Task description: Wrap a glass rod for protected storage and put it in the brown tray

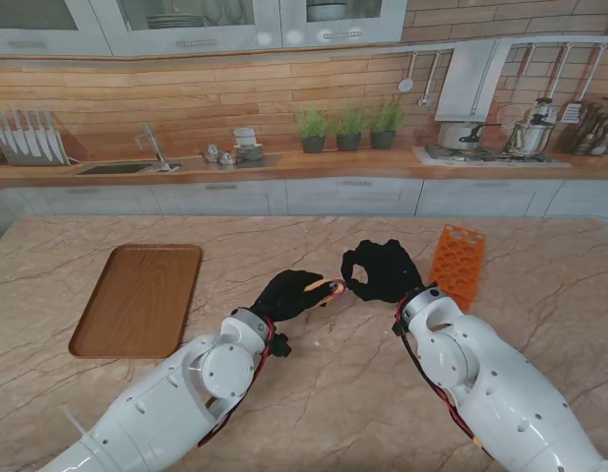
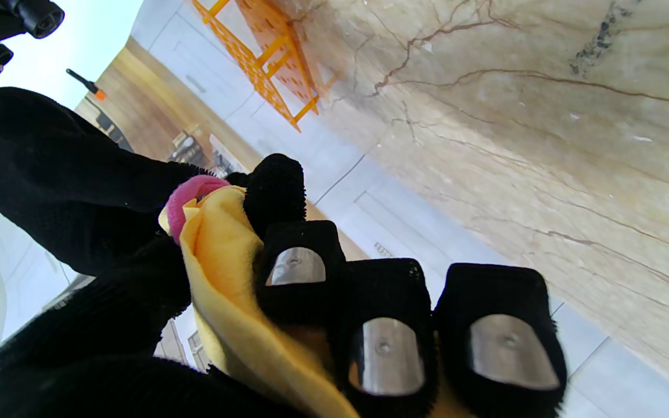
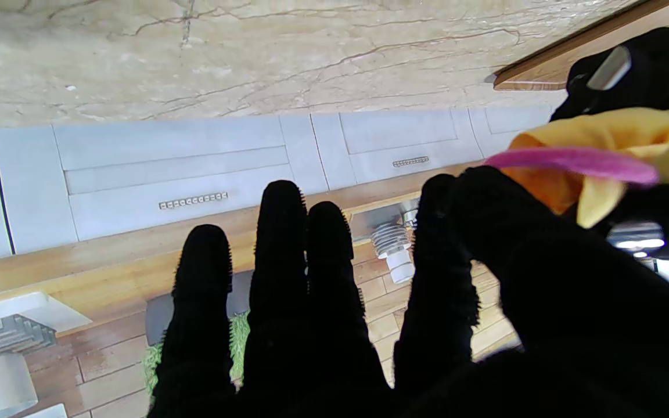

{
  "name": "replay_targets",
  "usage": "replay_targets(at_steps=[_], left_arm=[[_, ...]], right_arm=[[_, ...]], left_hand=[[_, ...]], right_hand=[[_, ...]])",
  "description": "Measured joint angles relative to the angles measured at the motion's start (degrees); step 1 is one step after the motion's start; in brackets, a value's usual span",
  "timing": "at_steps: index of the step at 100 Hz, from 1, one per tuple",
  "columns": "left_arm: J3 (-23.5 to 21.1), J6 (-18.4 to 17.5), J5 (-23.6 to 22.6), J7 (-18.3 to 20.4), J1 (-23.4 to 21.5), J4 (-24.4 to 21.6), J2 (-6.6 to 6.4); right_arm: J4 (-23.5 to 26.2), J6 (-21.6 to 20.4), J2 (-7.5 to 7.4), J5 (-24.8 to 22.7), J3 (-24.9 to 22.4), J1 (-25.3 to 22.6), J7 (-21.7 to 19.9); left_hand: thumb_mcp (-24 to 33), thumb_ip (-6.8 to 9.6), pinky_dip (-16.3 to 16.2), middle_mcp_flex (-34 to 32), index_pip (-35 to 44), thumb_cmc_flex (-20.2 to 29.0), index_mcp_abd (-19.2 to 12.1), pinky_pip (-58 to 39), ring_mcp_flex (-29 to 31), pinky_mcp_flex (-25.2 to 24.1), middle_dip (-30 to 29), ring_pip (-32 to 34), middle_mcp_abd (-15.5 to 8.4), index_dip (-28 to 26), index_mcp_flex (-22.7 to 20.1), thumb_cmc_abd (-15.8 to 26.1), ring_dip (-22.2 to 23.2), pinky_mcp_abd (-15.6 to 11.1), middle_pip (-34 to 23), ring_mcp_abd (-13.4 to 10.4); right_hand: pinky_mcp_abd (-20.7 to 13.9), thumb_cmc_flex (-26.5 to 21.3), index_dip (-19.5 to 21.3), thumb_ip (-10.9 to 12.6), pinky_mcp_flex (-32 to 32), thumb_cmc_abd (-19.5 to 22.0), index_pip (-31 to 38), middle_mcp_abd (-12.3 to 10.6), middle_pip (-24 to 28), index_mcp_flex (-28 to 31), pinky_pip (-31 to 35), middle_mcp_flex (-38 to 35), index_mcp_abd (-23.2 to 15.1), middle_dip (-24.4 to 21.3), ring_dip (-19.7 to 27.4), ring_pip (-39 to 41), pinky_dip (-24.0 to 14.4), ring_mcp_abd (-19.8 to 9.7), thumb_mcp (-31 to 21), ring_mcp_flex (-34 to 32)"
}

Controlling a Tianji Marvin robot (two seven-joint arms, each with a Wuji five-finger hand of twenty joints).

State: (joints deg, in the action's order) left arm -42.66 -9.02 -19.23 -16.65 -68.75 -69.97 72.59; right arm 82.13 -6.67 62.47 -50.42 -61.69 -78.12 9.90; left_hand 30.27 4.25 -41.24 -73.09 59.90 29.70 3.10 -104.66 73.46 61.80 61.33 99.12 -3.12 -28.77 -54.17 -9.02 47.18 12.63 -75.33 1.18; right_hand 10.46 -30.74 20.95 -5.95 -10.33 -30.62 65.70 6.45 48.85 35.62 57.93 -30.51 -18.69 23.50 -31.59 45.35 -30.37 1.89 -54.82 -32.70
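The left robot hand (image 1: 292,293) was clamped on the yellow cloth (image 2: 227,290) with a pink band around it. The right robot hand (image 1: 381,269), just beside it, pinched the pink band between thumb and forefinger. Best to keep the cloth pinched tight before carrying it left to the tray (image 1: 139,298).

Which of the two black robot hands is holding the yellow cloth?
The left hand, the one nearer the brown tray. Its fingers are closed around the yellow cloth. The right hand, beside the orange rack, has its thumb and forefinger pinched together.

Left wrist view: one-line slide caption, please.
Left hand clasps the yellow cloth with a pink band around it, orange rack beyond.
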Motion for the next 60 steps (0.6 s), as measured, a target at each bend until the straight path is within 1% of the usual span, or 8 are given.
replay_targets(at_steps=[15,16,23,29,35,43,54,60], left_arm=[[-0.3,0.4,0.4,-0.9,-0.2,0.0,0.4],[-0.3,0.4,0.5,-0.9,-0.2,0.0,0.42],[-0.4,0.4,0.5,-1.2,-0.2,0.0,0.51],[-0.5,0.3,0.4,-1.5,-0.2,0.1,0.55],[-0.7,0.1,0.3,-1.8,-0.2,0.1,0.6],[-1.0,-0.5,0.3,-2.1,-0.2,0.2,0.64],[-1.5,-1.2,0.2,-2.6,-0.2,0.3,0.68],[-1.9,-1.4,0.2,-2.9,-0.3,0.3,0.73]], right_arm=[[0.5,0.1,0.09,1.9,-0.3,-0.8,-1.5],[0.6,0.2,0.09,1.9,-0.4,-0.9,-1.6],[1.1,0.3,0.17,2.8,-0.8,-1.6,-2.0],[1.4,0.3,0.32,4.3,-1.2,-2.3,-2.2],[1.5,0.0,0.56,7.3,-1.8,-2.8,-2.3],[2.0,-0.2,0.93,11.2,-2.8,-3.7,-3.0],[3.0,0.2,1.26,14.1,-4.2,-4.7,-5.3],[3.5,1.2,1.33,17.4,-4.6,-5.2,-6.8]], left_hand=[[0.0,0.0,0.2,0.0,0.0,0.0,0.0,0.0,0.0,0.0,0.0,0.0,0.0,0.0,0.0,0.0,0.0,0.0,0.0,0.0],[0.0,0.0,0.2,0.0,0.0,0.0,0.0,0.0,0.0,0.0,0.0,0.0,0.0,0.0,0.0,0.0,0.0,0.0,0.0,0.0],[0.0,0.0,0.4,0.0,0.0,0.0,0.0,0.0,0.0,0.0,0.0,0.0,0.0,0.0,0.0,0.0,0.0,0.1,0.0,0.0],[0.0,0.0,0.7,0.0,0.0,0.0,0.0,0.0,0.0,0.0,0.0,0.0,0.0,0.0,0.0,0.0,0.0,0.1,0.0,0.0],[0.0,0.0,0.7,0.0,0.0,0.0,0.0,-0.1,0.0,0.0,0.0,0.0,0.0,0.0,0.0,0.0,0.0,0.1,0.0,0.0],[0.0,0.0,0.7,0.0,0.0,0.0,0.0,-0.1,0.0,0.0,0.0,0.0,0.0,0.0,0.0,0.0,0.0,0.1,0.0,0.0],[0.0,0.0,0.8,0.0,0.0,0.0,0.0,-0.1,0.0,0.0,0.0,0.0,0.0,0.0,0.0,0.0,0.0,0.1,0.0,0.0],[0.0,0.0,0.8,0.0,0.0,0.0,0.0,-0.1,0.0,0.0,0.0,0.0,0.0,0.0,0.0,0.0,0.0,0.1,0.0,0.0]], right_hand=[[0.0,0.0,-0.5,0.0,-0.6,0.0,0.0,0.0,-0.1,1.0,0.0,-1.8,0.0,0.0,0.0,-0.1,0.0,0.0,-0.2,-0.5],[0.0,0.0,-0.5,-0.4,-0.7,-0.2,0.0,0.0,-0.1,1.3,0.0,-1.8,0.0,0.0,0.0,-0.1,0.0,0.0,-0.6,-0.5],[0.0,0.0,-0.6,-0.4,-1.1,-1.9,0.0,0.0,-0.6,1.8,0.0,-2.5,0.0,0.0,0.0,-0.1,0.0,0.0,-2.1,-0.6],[0.0,1.5,-0.5,-0.4,-1.5,-4.9,0.0,0.0,-0.7,2.6,0.0,-3.6,0.0,0.0,0.0,-0.9,0.0,0.1,-3.4,-1.1],[0.0,3.4,-0.4,-0.4,-1.5,-7.0,0.0,0.0,-0.8,2.6,0.0,-3.6,0.0,0.0,0.0,-1.2,0.0,0.2,-4.0,-1.1],[0.0,3.8,-0.4,-0.4,-1.5,-9.8,-0.1,0.0,-1.5,2.5,-0.2,-3.6,0.5,0.0,0.0,-1.4,-0.1,0.5,-3.9,-1.1],[0.0,3.8,2.6,-0.4,-2.1,-11.0,-3.6,0.0,-2.4,0.8,-0.6,-3.6,3.0,0.0,0.0,-2.2,-1.5,0.6,-3.9,-1.1],[0.0,3.8,4.5,-0.5,-2.1,-11.7,-6.1,0.0,-3.0,-0.6,-0.9,-3.6,4.3,-0.1,-0.4,-2.7,-2.1,0.6,-3.9,-1.1]])
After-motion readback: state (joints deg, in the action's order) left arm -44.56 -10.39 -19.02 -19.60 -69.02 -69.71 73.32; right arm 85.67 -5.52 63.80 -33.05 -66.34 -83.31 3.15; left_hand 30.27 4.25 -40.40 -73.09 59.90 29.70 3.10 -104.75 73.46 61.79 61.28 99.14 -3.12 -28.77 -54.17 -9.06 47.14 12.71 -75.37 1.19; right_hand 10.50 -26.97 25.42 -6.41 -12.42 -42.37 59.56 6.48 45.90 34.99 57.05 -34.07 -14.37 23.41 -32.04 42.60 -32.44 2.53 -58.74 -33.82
